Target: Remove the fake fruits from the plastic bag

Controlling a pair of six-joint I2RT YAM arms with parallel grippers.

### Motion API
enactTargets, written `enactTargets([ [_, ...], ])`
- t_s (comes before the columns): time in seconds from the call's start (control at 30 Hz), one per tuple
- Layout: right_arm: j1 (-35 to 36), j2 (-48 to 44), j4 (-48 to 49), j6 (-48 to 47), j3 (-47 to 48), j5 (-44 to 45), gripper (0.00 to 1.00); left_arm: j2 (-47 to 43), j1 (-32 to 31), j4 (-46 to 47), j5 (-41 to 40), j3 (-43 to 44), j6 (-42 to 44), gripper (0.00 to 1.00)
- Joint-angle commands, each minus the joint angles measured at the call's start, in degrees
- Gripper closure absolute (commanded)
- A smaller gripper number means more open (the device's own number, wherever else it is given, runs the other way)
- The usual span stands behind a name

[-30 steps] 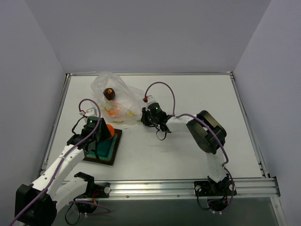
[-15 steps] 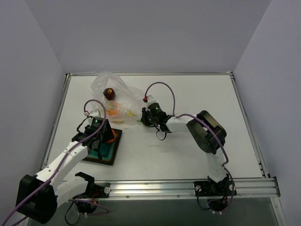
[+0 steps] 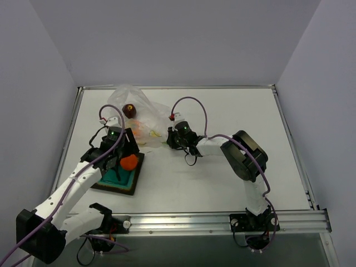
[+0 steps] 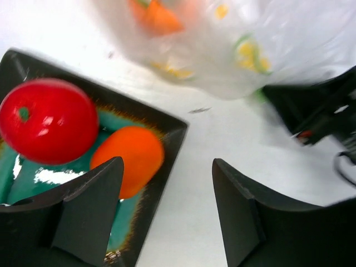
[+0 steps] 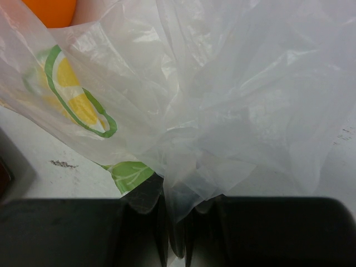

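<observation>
Left gripper is released and empty: its jaws stand wide apart above the far corner of the teal dish, touching nothing. The dish lies on the table at the left, just beside the plastic bag but not under it. Two fake fruits rest in the dish: a red fruit with a small green spot on top, and an orange fruit touching it, close against the dish's dark rim on the side facing the bag. In the overhead view the left arm hides the red fruit; only the orange one shows there. The bag lies crumpled at the far left of the table, its film clear and wrinkled, with a yellow-green citrus-slice print near the pinched edge. Inside the bag a maroon fruit sits toward the far end, and a second orange fruit lies nearer the dish, blurred behind the film in both wrist views. Right gripper is clenched on a gathered fold of the bag at its right-hand edge; the film bunches between the two fingers, which stand nearly together, low to the table. The two grippers are near each other, with the bag's lower edge between them.
</observation>
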Motion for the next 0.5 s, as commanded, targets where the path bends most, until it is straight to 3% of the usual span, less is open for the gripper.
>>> enactTargets([
  [0.0,0.14,-1.39,-0.91,-0.57,0.52,-0.02,0.93,2.44,-0.27,3.96,1.83,8.16,-0.13,0.39],
  [0.47,0.23,-1.66,-0.65,-0.66,0.26,-0.11,0.93,39.26,0.69,6.62,-14.69,41.74,10.76,0.49],
])
